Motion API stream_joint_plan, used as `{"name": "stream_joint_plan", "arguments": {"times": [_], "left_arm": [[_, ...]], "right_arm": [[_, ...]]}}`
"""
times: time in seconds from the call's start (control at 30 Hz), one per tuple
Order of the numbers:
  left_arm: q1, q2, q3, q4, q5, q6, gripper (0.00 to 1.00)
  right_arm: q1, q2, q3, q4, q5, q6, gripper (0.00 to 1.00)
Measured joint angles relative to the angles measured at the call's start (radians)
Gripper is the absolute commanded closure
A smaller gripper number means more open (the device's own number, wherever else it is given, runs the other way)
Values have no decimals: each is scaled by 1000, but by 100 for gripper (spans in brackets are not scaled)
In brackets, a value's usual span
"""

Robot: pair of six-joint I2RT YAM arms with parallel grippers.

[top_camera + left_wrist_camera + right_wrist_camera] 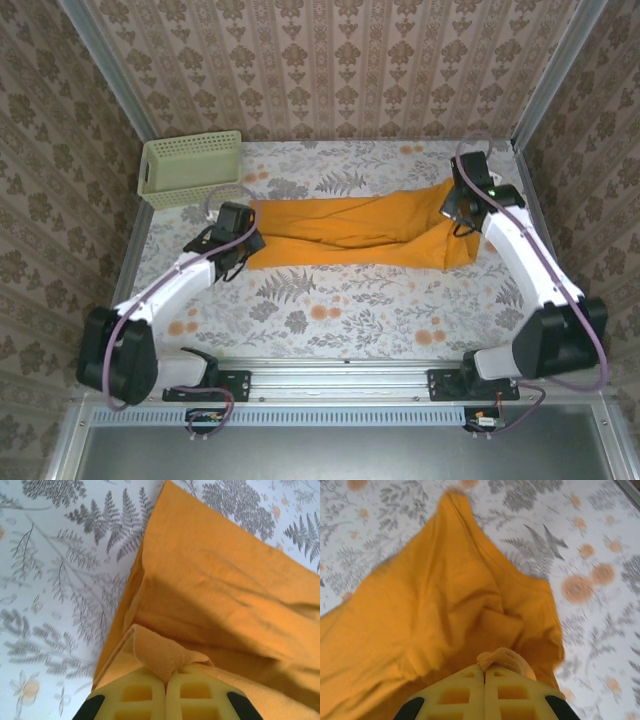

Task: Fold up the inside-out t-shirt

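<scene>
Orange-yellow cloth, the t-shirt point(350, 235) lay stretched in a long band across the flowered table point(330, 310), seemingly only part-folded, with further folds left to do. The left hand point(165, 677) was clenched on one end and the right hand point(484, 672) on the other. Farther back, the green basket point(190, 168) looked empty.

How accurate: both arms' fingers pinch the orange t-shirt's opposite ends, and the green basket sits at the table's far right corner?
The top external view shows the green basket at the far left corner. Left fingers and right fingers do hold the t-shirt by its ends.
</scene>
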Motion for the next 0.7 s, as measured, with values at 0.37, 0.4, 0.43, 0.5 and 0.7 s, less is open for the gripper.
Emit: {"name": "stream_joint_plan", "arguments": {"times": [0.37, 0.4, 0.43, 0.5, 0.7], "left_arm": [[74, 273, 190, 59, 35, 59, 94], [77, 302, 209, 60, 39, 62, 92], [82, 327, 225, 60, 43, 63, 91], [87, 380, 250, 60, 52, 66, 85], [102, 500, 343, -3, 45, 95, 56]], "right_arm": [[-19, 294, 224, 77, -7, -66, 100], [-19, 314, 238, 80, -7, -71, 100], [-21, 329, 249, 81, -7, -75, 100], [-23, 371, 278, 85, -7, -84, 96], [-45, 531, 414, 76, -11, -124, 57]]}}
